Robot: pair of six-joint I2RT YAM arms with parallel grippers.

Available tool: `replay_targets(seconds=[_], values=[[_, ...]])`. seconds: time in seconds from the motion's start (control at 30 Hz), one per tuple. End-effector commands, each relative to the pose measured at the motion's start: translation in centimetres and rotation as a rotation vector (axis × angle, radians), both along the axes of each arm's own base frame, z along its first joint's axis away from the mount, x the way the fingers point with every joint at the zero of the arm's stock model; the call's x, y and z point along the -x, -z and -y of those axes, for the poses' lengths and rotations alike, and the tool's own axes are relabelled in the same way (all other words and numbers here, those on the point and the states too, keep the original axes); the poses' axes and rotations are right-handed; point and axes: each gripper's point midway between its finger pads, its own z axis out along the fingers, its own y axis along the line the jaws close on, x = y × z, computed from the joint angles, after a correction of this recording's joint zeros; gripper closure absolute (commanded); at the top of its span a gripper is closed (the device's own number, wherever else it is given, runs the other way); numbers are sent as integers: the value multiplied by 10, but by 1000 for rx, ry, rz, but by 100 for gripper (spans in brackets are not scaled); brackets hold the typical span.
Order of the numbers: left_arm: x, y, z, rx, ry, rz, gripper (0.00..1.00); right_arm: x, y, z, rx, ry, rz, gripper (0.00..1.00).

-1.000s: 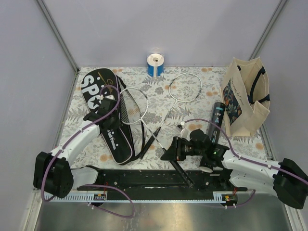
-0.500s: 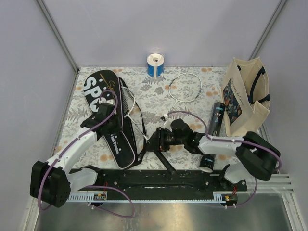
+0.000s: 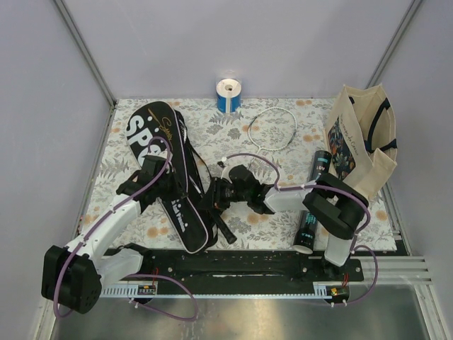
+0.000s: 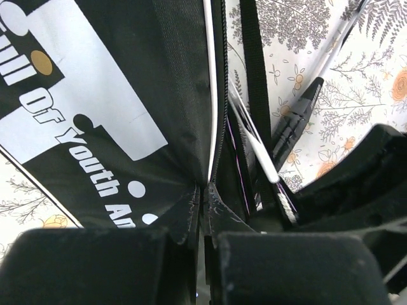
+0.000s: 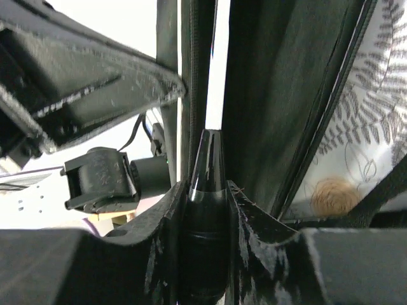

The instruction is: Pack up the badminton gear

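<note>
Black racket cover lies left on the tabletop, its zip edge pinched tight in my left jaws. My right jaws, part-open, clamp a racket handle — bagging that racket is the step. Next, I judge: a straight push along the opening.
</note>
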Motion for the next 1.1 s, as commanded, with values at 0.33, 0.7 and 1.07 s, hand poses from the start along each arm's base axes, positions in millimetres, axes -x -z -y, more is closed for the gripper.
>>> replay_targets(seconds=[0.33,0.7,1.07], values=[[6,-1,-8,7,-98,-23,69,-37,-32,-44,-112,-12,211,100],[4,31,-26,-113,-164,-79,46,-32,-29,-44,-123,21,186,100],[-6,30,-17,-152,-147,-34,39,-29,-22,-45,-123,23,179,100]])
